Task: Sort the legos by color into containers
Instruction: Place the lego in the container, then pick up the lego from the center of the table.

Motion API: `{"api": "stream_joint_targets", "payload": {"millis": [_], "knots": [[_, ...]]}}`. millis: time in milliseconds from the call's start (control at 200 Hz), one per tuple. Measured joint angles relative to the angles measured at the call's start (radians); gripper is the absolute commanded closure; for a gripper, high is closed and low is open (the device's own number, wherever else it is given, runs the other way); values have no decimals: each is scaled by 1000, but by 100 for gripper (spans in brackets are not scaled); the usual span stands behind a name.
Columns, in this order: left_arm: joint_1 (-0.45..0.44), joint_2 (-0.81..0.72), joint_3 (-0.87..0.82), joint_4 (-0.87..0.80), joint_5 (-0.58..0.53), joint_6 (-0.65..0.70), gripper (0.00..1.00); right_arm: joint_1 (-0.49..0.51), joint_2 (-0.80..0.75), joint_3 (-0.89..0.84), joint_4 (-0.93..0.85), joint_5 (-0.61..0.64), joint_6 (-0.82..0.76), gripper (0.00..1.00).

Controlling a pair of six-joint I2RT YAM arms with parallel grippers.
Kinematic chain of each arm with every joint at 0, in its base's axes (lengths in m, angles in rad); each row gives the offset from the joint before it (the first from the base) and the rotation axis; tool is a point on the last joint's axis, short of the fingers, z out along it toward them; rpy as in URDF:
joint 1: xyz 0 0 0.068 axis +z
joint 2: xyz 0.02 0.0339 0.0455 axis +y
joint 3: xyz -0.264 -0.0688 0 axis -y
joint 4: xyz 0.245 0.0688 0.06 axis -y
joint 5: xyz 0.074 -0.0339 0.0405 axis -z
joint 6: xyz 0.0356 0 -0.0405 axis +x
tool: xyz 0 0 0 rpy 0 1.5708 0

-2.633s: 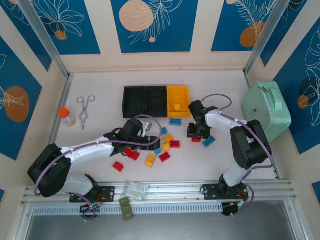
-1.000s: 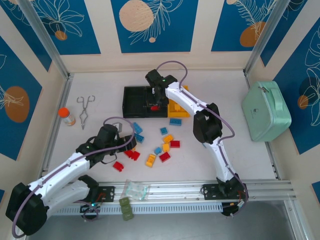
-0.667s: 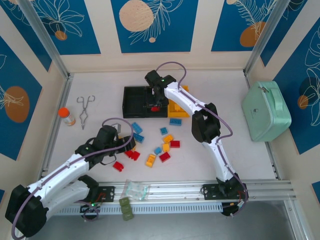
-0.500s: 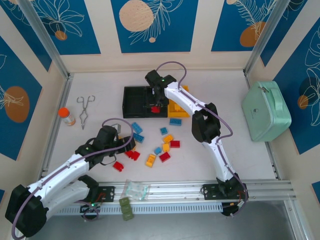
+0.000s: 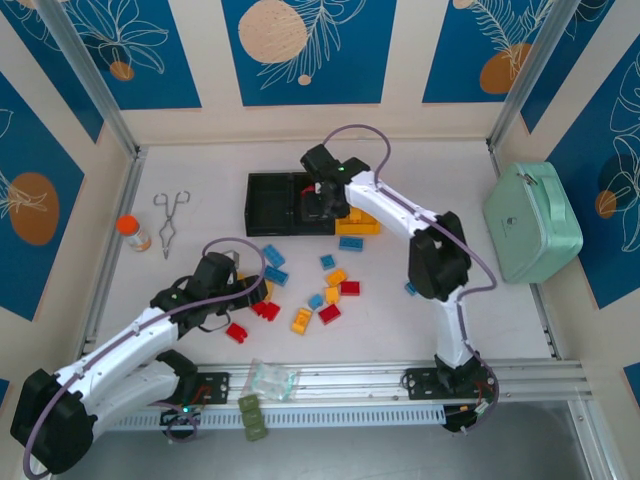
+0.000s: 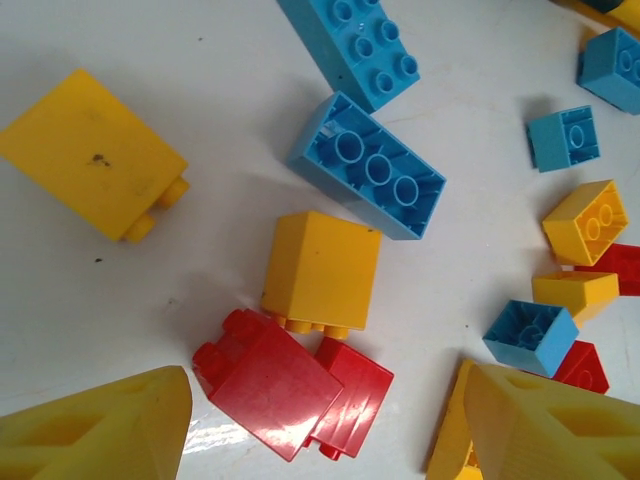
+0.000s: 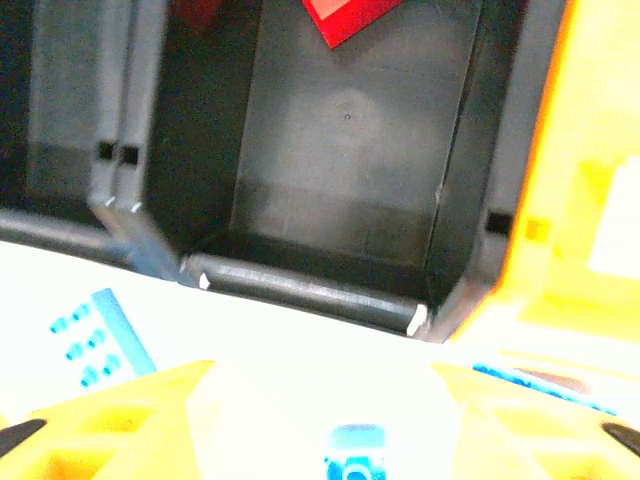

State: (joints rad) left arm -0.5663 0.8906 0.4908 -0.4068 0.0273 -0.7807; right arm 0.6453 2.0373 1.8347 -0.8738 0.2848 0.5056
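Left gripper (image 6: 325,380): jaws apart, poised over two red plastic studded bricks (image 6: 280,385) lying side by side on the white worktop (image 6: 150,270). Right gripper (image 7: 320,368): jaws apart, empty, at the front wall of the middle black plastic bin (image 7: 330,170), which holds one red brick (image 7: 350,15). Hazard: closing may pinch both bricks or the adjoining yellow brick (image 6: 322,270), and a partly gripped brick may drop.

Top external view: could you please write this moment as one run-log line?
right gripper: open, at middle black bin | red lego: in that bin | left gripper: open, over red legos
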Motion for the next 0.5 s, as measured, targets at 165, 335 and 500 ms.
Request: {"api": "stream_joint_targets", "payload": {"millis": [165, 335, 500], "knots": [[1, 60, 43, -21, -2, 12, 29, 13, -224, -237, 100, -14, 2, 44], [1, 197, 156, -42, -2, 66, 29, 21, -407, -496, 194, -38, 13, 44], [-2, 339, 277, -48, -12, 83, 29, 23, -555, -711, 232, -50, 51, 44]]}}
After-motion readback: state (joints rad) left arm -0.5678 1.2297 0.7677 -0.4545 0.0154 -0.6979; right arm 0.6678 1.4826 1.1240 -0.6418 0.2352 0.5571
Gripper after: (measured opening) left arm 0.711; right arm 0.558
